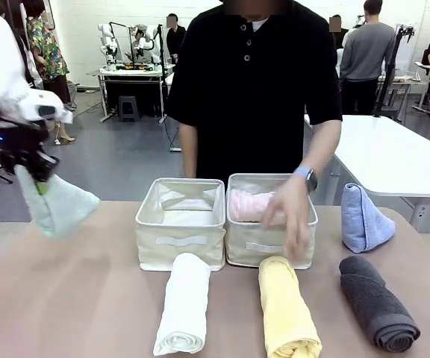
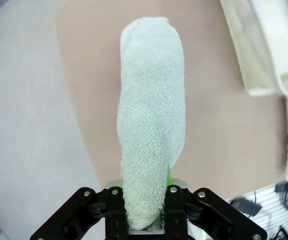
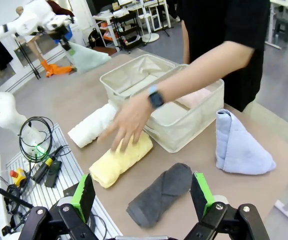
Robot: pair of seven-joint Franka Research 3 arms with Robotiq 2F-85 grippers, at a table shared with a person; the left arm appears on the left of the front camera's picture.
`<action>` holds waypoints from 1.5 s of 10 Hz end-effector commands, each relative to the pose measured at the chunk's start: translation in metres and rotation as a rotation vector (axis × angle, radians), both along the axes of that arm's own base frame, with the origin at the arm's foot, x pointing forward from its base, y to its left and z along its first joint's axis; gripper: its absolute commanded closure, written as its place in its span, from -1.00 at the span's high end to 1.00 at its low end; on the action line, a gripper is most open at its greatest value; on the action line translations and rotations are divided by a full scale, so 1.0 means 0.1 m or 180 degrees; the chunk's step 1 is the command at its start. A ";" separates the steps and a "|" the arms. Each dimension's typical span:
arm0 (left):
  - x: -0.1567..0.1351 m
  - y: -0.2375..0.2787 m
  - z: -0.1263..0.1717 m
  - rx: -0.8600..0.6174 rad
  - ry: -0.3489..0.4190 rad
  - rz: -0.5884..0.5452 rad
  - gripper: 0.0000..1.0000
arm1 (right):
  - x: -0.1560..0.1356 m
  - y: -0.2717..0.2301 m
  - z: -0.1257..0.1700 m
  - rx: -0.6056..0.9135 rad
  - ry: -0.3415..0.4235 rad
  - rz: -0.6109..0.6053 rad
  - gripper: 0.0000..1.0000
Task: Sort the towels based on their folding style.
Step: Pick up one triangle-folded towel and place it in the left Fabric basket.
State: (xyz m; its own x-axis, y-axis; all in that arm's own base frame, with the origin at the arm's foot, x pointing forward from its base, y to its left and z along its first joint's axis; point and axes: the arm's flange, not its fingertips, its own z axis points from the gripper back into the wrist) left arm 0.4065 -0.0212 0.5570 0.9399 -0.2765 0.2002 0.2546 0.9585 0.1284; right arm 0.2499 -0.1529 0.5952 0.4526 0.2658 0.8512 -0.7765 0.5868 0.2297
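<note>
Over the table's left edge, the left gripper is clenched on the pale green towel and holds it in the air, clear of the tabletop. The green towel hangs from the jaws with its narrow end pinched between the pads and its wider end pointing down and toward the middle of the table. Seen from the left wrist, it runs straight out from between the fingers, with bare tabletop beneath it.

Two beige bins stand side by side at the middle of the table, touching or nearly so. The left bin is well apart from the raised towel. The right bin holds the pink towel, which lies against its far wall.

Three rolls lie on the table on the robot's side of the bins. The white towel has its far end touching the left bin's near wall. The yellow towel sits likewise before the right bin. The dark grey towel lies to the right of the yellow one, apart from it. The light blue towel stands upright as a cone to the right of the right bin, beyond the grey roll.

A person at the far side reaches a hand down past the right bin's near wall, fingers over the yellow towel's far end; whether they touch it I cannot tell.

The right gripper is released, its jaws wide apart and holding nothing, high above the table.
</note>
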 end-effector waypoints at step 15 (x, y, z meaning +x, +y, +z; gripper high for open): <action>-0.66 -0.48 1.21 -0.0345 -0.0823 -0.1370 -0.58 | 0.02 0.00 0.03 0.0060 -0.0064 0.0042 1.00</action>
